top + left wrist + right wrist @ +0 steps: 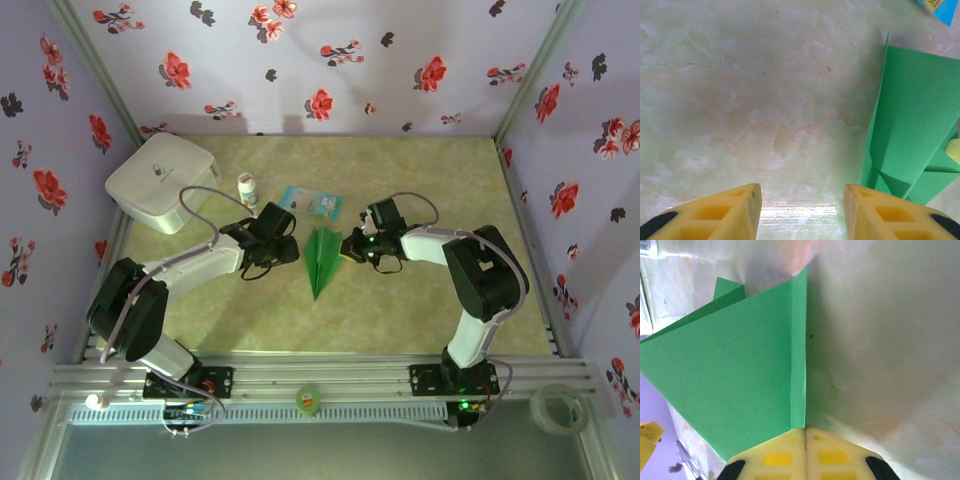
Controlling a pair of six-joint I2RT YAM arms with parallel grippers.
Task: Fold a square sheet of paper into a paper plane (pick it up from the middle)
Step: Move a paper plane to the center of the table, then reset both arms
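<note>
Top external view: floral-papered walls (330,60), pale lilac with red and dark blossoms, close in three sides of a marbled pale green surface (420,310). A ribbed metal rail (330,378) runs along the near edge and carries both arm bases. A white rounded box (162,182) sits in the far left corner of the surface. The two arms bend inward toward the middle, where the paper plane (322,258) lies, a slim green dart with its point toward the rail. The left hand (285,243) is just beside the plane's left wing; in the left wrist view its yellow fingers (742,210) are spread apart over bare surface, with the green paper off to the right of them. The right hand (352,247) meets the plane's right edge; in the right wrist view its fingertips are pressed together, pinching a folded edge of the paper plane (740,370). Just beyond the plane lie a blue-and-white packet (311,203) and a small white bottle (247,190), which stands upright. A clear tape roll (555,408) rests at the near right corner, and a small green roll (308,399) sits on the rail.
</note>
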